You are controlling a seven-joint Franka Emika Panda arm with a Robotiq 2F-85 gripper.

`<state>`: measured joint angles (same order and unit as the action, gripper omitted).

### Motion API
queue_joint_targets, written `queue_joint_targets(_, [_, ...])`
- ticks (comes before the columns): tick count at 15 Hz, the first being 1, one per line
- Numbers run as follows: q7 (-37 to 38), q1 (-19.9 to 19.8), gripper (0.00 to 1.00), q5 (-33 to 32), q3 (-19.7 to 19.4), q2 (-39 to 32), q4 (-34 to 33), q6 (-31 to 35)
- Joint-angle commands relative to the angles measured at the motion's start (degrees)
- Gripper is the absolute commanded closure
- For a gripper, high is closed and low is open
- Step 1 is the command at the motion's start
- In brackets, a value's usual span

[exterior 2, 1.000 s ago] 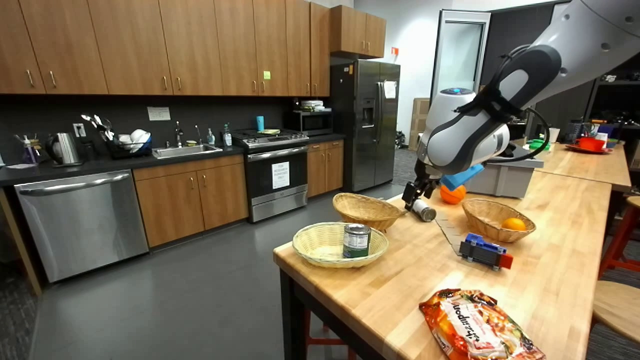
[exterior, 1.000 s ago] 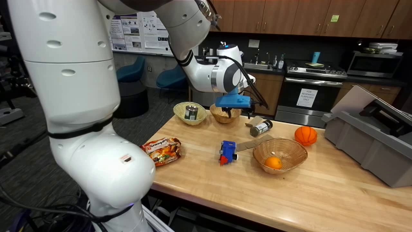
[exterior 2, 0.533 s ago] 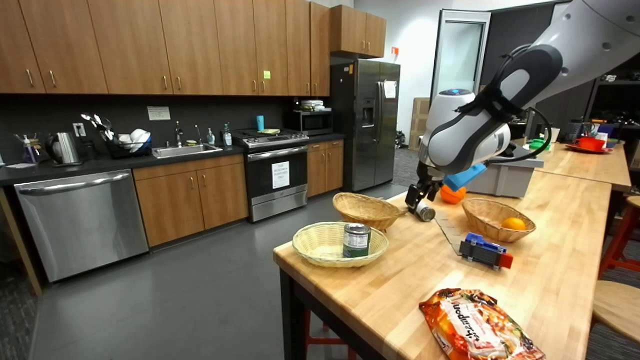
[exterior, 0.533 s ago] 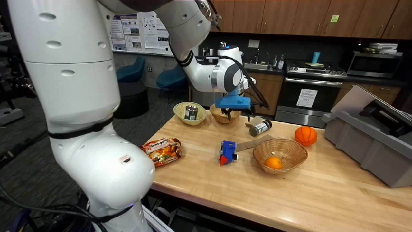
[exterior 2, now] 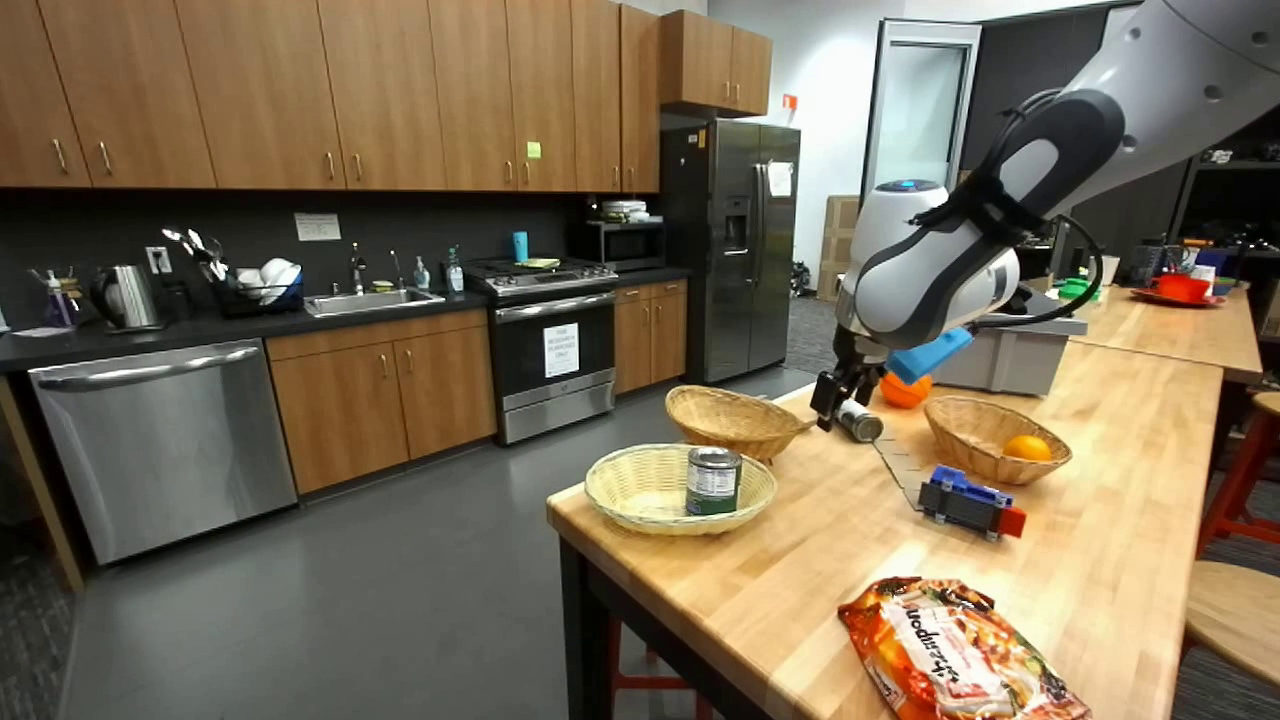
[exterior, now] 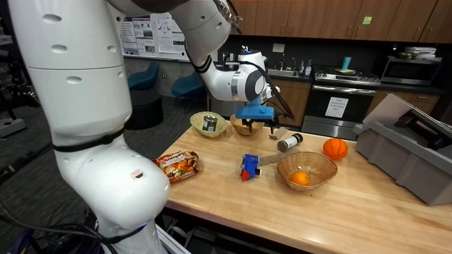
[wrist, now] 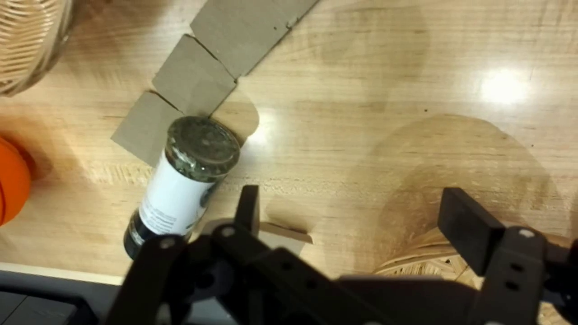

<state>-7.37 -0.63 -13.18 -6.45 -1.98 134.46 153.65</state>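
Brown beyond the pale, glossy wooden table: saw cabinets above a black oven and grey floor. Noted gripper spread wide, holding nothing; found bottle lying on its side near the table edge, just outside the gripper's 2 fingers.

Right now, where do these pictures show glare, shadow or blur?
Wrist view: white glare spots on the wooden tabletop, soft overlapping shadows towards the right, small print on the black-capped jar too blurred to read, the open gripper dark and slightly out of focus; in an exterior view: a pale sheen on the tabletop near the food packet.
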Motion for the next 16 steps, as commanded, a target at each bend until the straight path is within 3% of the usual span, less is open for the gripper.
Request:
queue_joint_targets(1, [2.01, -1.00, 0.00, -0.90, 0.94, 2.09, 1.47, -1.33])
queue_joint_targets(16, [6.45, -0.70, 0.00, -1.84, 3.99, 6.68, 9.37, -2.96])
